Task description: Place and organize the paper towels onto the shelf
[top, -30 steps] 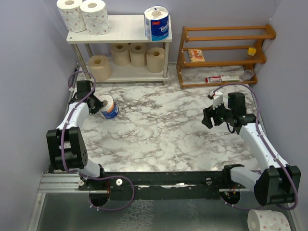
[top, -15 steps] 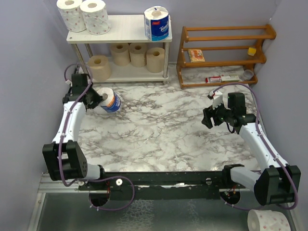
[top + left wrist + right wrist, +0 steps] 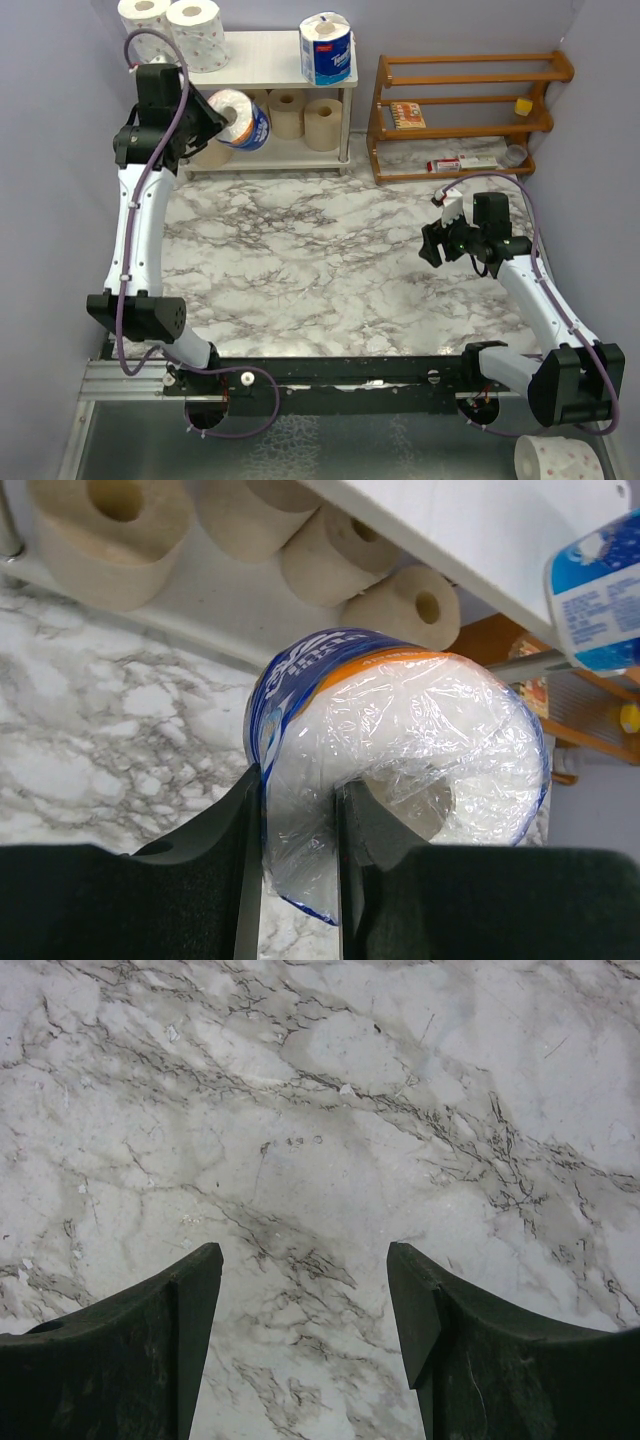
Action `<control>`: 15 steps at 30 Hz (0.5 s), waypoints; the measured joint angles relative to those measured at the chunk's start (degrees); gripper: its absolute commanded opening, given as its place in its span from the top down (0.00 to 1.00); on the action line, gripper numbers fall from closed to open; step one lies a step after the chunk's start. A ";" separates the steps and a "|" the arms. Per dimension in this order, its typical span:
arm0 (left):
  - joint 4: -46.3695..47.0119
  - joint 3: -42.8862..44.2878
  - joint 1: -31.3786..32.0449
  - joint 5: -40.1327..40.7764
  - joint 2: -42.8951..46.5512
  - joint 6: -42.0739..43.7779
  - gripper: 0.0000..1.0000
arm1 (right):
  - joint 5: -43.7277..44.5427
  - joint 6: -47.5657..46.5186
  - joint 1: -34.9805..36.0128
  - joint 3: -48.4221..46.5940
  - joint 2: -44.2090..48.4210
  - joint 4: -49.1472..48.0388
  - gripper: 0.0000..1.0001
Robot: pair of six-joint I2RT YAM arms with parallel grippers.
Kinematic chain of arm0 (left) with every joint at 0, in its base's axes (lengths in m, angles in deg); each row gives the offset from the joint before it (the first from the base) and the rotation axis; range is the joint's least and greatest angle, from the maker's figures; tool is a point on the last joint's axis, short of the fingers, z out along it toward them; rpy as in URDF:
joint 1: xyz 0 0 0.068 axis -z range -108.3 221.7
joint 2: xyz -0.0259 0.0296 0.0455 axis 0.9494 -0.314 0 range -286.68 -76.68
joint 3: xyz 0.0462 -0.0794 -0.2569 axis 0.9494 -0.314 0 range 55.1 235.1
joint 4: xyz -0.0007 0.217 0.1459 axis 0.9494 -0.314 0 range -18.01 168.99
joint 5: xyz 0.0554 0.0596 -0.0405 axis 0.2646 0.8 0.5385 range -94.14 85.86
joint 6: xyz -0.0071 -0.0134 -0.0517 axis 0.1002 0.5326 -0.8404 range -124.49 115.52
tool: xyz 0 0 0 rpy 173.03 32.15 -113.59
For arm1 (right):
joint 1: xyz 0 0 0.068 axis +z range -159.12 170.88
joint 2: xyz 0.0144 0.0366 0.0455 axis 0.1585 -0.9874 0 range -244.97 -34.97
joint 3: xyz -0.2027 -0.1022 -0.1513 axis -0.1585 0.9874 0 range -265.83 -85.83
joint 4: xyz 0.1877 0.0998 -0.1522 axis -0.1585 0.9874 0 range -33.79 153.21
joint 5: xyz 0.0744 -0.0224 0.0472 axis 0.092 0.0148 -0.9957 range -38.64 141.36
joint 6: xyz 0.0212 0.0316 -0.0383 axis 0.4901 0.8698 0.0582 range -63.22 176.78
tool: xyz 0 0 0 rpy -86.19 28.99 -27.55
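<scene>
My left gripper (image 3: 213,122) is shut on a blue-and-white wrapped paper towel roll (image 3: 241,118), held in the air in front of the shelf (image 3: 265,55), level with its lower tier. In the left wrist view the fingers (image 3: 250,810) pinch the roll's wall (image 3: 420,730), one outside and one in the core. Two pink-dotted white rolls (image 3: 175,30) and another blue wrapped roll (image 3: 326,47) stand on the top board. Tan rolls (image 3: 305,118) sit on the lower board. My right gripper (image 3: 432,245) hangs open over bare marble (image 3: 305,1160).
An orange-brown wooden rack (image 3: 465,110) with a few small items stands right of the shelf. Grey walls close in the left and right sides. A pink-dotted roll (image 3: 558,460) lies off the table at the bottom right.
The left arm has lifted the wrapped roll off the marble and carried it up and back toward the shelf. The right arm has not moved.
</scene>
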 measured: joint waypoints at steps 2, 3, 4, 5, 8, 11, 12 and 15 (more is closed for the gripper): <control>-1.57 5.07 1.99 0.26 -3.04 -0.09 1.00 | 0.00 0.00 0.00 0.00 0.00 0.00 0.33; -2.40 8.39 3.32 0.42 -5.01 -0.24 1.00 | 0.00 0.00 0.00 0.00 0.00 0.00 0.33; -3.13 11.58 4.35 0.48 -6.64 -0.48 1.00 | 0.00 0.00 0.00 0.00 0.00 0.00 0.33; -3.43 13.90 5.09 0.52 -7.80 -0.61 1.00 | 0.00 0.00 0.00 0.00 0.00 0.00 0.33; -4.52 20.31 7.13 0.50 -10.67 -1.38 1.00 | 0.00 0.00 0.00 0.00 0.00 0.00 0.33; -5.01 26.14 7.89 0.50 -13.00 -2.62 1.00 | 0.00 0.00 0.00 0.00 0.00 0.02 0.33; -5.20 27.36 7.89 0.48 -13.49 -3.04 1.00 | 0.00 0.00 0.00 0.00 0.00 0.00 0.33; -5.70 30.27 7.91 0.52 -14.43 -4.26 1.00 | 0.00 0.00 0.00 0.00 0.00 0.00 0.33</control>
